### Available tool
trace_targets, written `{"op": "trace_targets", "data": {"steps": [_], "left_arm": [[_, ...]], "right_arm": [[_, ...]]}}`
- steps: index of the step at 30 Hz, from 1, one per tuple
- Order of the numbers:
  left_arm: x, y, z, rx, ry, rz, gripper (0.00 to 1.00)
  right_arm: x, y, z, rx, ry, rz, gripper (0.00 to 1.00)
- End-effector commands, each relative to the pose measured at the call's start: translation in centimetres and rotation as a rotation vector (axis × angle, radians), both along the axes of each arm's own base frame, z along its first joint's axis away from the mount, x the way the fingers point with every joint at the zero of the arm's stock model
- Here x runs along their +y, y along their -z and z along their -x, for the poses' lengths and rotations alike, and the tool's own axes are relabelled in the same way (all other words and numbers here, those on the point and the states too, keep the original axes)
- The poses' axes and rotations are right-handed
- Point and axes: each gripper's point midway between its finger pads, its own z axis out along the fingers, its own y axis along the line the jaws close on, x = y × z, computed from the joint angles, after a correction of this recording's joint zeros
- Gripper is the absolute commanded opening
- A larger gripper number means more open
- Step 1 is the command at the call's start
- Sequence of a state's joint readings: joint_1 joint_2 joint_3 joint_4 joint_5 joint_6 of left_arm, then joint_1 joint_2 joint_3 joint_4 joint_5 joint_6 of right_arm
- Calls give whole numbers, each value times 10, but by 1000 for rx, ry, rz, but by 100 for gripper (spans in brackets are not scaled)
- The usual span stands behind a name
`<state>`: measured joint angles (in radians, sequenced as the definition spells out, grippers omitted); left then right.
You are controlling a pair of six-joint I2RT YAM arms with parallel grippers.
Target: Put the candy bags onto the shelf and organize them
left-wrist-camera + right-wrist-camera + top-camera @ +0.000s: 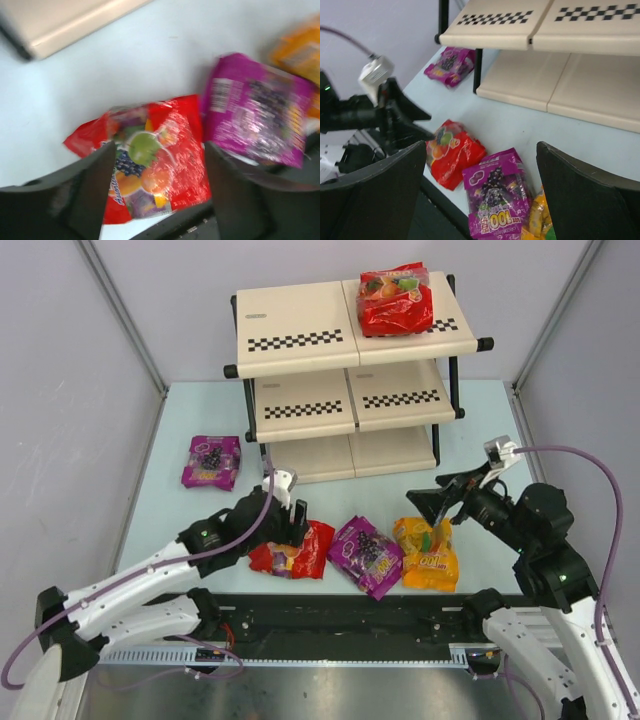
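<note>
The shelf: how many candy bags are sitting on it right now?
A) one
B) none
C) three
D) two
A: a single red bag lies on the shelf, on its top tier; the second red bag, two purple bags and orange bag are down on the table.

Even, bright light throughout; the left wrist view is motion-blurred.

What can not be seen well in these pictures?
Left wrist: motion blur makes the print on the red bag and the purple bag unreadable.
Right wrist: the orange-yellow bag is cut off by the bottom edge.
Top: on the shelf, upper tiers hide most of the lowest tier.
</note>
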<state>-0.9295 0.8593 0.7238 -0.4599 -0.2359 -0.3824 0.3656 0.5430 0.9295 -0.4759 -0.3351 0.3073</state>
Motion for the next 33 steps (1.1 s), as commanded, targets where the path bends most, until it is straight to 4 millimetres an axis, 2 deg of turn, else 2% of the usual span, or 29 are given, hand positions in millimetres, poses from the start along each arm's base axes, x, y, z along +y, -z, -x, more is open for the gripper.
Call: {"op": "trace_targets", "data": {"steps": [1,3,4,6,7,8,9,10,11,12,13,14,16,17,18,19,20,22,24,26,27,29,31,33], "left_arm": [[37,-21,-28,-53,-334,-7,85],[43,-26,-28,-56,-404,73,88],[51,-30,-25,-72,-439,128,89],[52,-33,-21,-47,-488,262,90],[56,-23,-15,-33,-497,307,99],[52,-21,-11,-3,-498,379,100],[51,-15,-7,17,-498,404,100],[53,3,-2,44,-507,400,100],[50,1,4,60,-506,457,100],[50,7,7,73,-509,463,100],[52,15,11,86,-517,465,100],[52,15,16,91,-519,479,100],[53,13,19,89,-521,490,100],[53,13,22,93,-519,488,100],[55,12,21,88,-523,486,100],[56,8,22,86,-523,487,100],[57,7,22,82,-522,485,100],[58,2,21,73,-523,490,100],[60,-3,21,60,-521,505,100],[62,-4,21,54,-521,509,100],[64,-4,21,49,-526,513,100],[65,-4,21,48,-525,514,100],[66,-2,22,50,-528,514,100],[66,0,23,54,-528,510,100]], "right_arm": [[22,14,9,-11,-110,61,95],[30,25,10,-7,-138,89,95],[38,32,10,1,-163,106,95],[57,51,17,11,-229,154,95],[69,63,13,23,-253,186,95],[84,73,21,20,-299,221,95],[93,82,21,9,-318,267,96],[104,87,20,-4,-330,293,96],[118,109,15,16,-325,370,97],[131,116,21,-18,-356,418,98],[144,115,18,-50,-360,416,99],[158,137,14,-31,-384,466,100],[178,136,4,-73,-410,436,100],[185,150,-4,-54,-409,450,100],[190,144,-20,-72,-406,402,100],[198,146,-18,-62,-480,364,100],[201,158,-25,-31,-507,355,100],[205,151,-36,-35,-582,265,100],[210,161,-40,-14,-637,250,100],[216,157,-40,-10,-715,225,100],[219,167,-39,20,-745,231,100],[225,167,-36,21,-796,228,100],[229,181,-32,60,-826,241,100],[235,185,-29,66,-850,239,100]]}}
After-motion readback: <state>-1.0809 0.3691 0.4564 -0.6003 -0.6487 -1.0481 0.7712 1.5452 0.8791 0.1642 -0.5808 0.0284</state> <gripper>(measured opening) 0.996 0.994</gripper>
